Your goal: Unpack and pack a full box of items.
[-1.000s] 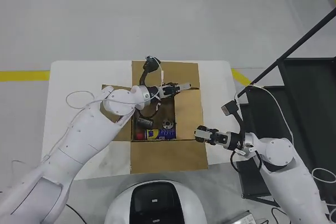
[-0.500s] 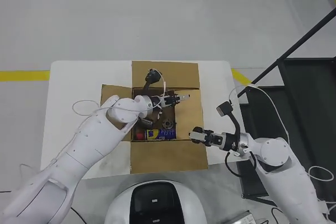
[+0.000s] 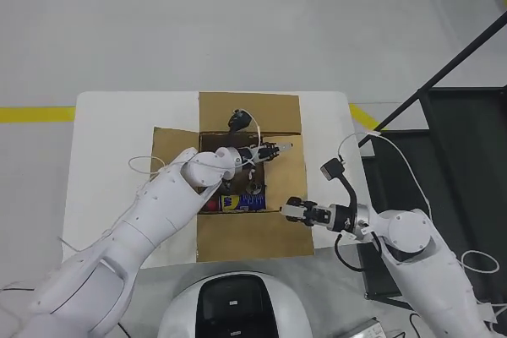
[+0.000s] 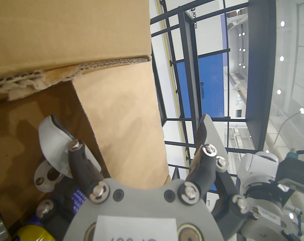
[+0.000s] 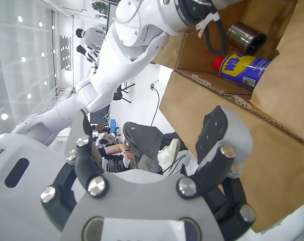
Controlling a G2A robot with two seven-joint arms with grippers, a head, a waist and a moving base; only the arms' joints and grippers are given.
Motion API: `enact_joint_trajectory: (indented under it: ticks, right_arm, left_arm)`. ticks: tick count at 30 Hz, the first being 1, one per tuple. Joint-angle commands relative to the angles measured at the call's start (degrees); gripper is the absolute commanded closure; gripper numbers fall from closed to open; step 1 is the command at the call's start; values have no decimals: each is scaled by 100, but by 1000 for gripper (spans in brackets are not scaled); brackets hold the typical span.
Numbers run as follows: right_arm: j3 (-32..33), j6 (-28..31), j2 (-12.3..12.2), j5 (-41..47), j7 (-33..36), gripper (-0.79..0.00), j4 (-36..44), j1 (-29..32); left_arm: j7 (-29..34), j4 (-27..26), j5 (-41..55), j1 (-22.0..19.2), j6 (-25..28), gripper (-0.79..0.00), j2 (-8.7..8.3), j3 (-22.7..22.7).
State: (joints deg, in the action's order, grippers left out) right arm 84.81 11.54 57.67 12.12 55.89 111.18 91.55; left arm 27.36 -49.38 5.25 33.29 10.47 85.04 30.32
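Box [image 3: 253, 235]: open cardboard, flaps folded out, sits mid table [image 3: 118, 152].

Contents as far as I can make out:
- Can [image 5: 244, 70]: blue spray type w/ red cap, on its side by the near wall.
- Sleeve [image 5: 245, 37]: steel, just beside the can, deeper in.
- Disc [image 4: 45, 176]: flanged, w/ bolt holes, on the box floor.
- Sth yellow low down, can't ID.

L gripper [image 4: 129, 136]: fingers spread wide, holding nothing. It is at the far-R corner of the opening. One finger is inside the box and the other looks to be outside the R-side cardboard, so it seems to straddle that wall.

R gripper [image 5: 146, 131]: also spread, empty. It hovers over the R flap, just beside the opening's near-R corner.

Progress (judgement): every item I can see lies in the box, none in a gripper. Either unpack is about to start w/ the whole repack left, or the cycle is near its end. Can't settle which from this.

Writing:
- Can has large blue lettering on yellow plus a small text block. Legible, not logged.
- Sticker [image 4: 136, 227] on the L gripper body: print cut off.

Black rack [image 3: 465, 169] stands R of the table.
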Motion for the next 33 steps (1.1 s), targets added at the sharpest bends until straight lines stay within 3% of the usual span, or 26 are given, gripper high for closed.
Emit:
enact_joint_trajectory:
  ticks: [1, 9, 22, 27, 33]
  right_arm:
    - [-27, -21, -3, -17, 5, -785, 5, -28]
    - [-26, -1, -26, -53, 42, -785, 162, -25]
    - [-87, -42, -77, -296, 258, -785, 742, 69]
    - [-46, -388, -94, -660, -13, -785, 899, 186]
    - [530, -766, -105, -798, -905, -785, 957, 663]
  left_arm:
    - [184, 55, 236, 10, 289, -785, 31, 91]
    - [513, 41, 604, 58, 928, -785, 90, 363]
    - [791, -771, 871, 349, 1339, -785, 92, 729]
    - [970, -864, 1047, 294, 1239, -785, 179, 720]
    - [1155, -724, 1152, 242, 1328, -785, 292, 665]
